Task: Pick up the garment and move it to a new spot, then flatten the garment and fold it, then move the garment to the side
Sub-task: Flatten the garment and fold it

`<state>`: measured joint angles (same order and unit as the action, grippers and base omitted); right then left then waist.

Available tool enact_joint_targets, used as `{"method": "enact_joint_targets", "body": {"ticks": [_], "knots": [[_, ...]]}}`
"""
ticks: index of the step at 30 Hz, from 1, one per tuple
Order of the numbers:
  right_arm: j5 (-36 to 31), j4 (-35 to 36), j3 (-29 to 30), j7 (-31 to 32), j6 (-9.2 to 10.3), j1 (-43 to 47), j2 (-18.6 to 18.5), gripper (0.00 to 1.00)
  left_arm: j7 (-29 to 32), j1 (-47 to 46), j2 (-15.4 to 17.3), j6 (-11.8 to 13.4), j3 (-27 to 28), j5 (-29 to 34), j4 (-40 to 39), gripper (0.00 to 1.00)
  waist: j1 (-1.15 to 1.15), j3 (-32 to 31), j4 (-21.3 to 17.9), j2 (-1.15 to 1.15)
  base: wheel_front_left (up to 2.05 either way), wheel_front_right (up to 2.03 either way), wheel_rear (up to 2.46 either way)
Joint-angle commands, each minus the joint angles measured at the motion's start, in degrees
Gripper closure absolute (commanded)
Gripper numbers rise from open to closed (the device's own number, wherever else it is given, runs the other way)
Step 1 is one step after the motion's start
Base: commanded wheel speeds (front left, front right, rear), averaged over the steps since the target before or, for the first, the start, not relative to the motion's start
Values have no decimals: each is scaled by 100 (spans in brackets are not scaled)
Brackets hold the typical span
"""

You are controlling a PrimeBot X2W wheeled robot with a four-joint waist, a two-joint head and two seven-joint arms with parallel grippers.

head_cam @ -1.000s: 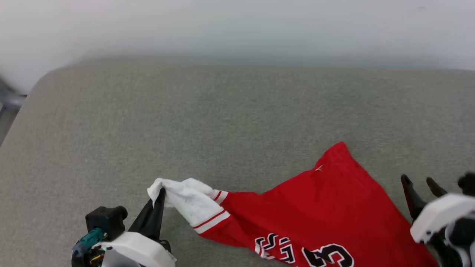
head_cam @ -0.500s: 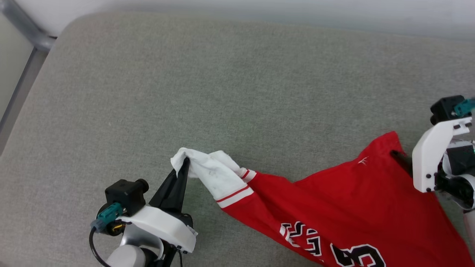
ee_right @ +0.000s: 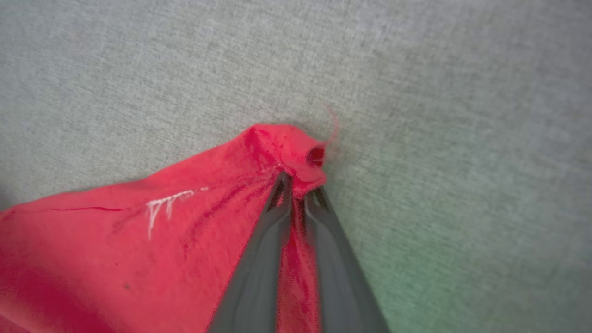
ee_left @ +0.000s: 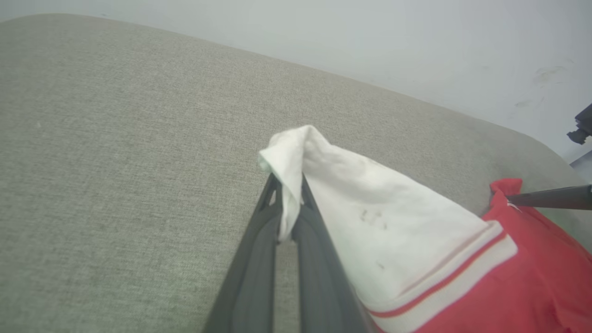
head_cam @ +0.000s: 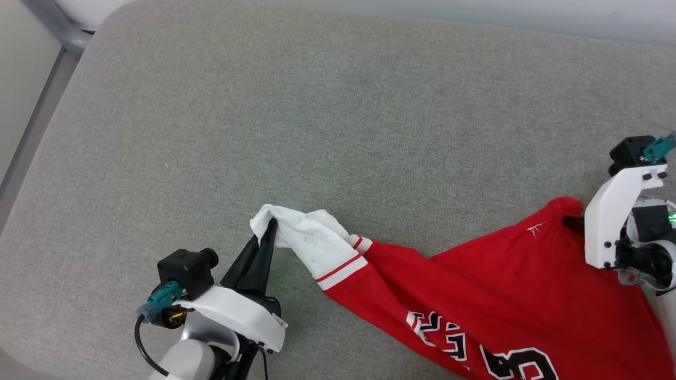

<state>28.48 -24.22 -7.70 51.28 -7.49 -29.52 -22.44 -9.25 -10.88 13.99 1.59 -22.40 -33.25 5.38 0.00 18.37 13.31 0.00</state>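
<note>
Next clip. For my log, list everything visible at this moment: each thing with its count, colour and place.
garment: one, red with black-and-white lettering and one white sleeve with striped trim, stretched across the near right of the cushion.
cushion: one, grey fabric, under the garment.
wall: one, pale, behind the cushion.
metal bar: one, grey, past the cushion's far left corner.
left claw: one, dark fingers, shut on the end of the sleeve.
right claw: one, dark fingers, shut on a red corner of the garment, at the right.
</note>
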Motion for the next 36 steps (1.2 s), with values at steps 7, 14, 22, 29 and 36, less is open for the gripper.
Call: {"method": "enact_joint_targets", "body": {"ticks": [7,14,22,29,36], "knots": [[-225,154,-23,-961,2,-222,86,100,-2,-83,239,100,184,14,99,100,0,-424,-316,0,0,0,0],[-699,227,288,-1730,2,-297,332,100,141,-608,560,46,377,67,213,100,0,-861,-755,0,0,0,0],[-1056,159,581,-2491,3,-588,656,100,44,-1637,644,-46,730,-130,636,100,0,-896,-1267,0,0,0,0],[-1492,-82,904,-3137,4,-1445,804,100,47,-3107,699,-266,817,-86,1304,100,0,-591,-1478,0,0,0,0],[-1990,-407,1261,-3660,6,-2642,878,100,-58,-4816,777,-437,828,105,2206,100,0,-214,-1533,0,0,0,0]]}}
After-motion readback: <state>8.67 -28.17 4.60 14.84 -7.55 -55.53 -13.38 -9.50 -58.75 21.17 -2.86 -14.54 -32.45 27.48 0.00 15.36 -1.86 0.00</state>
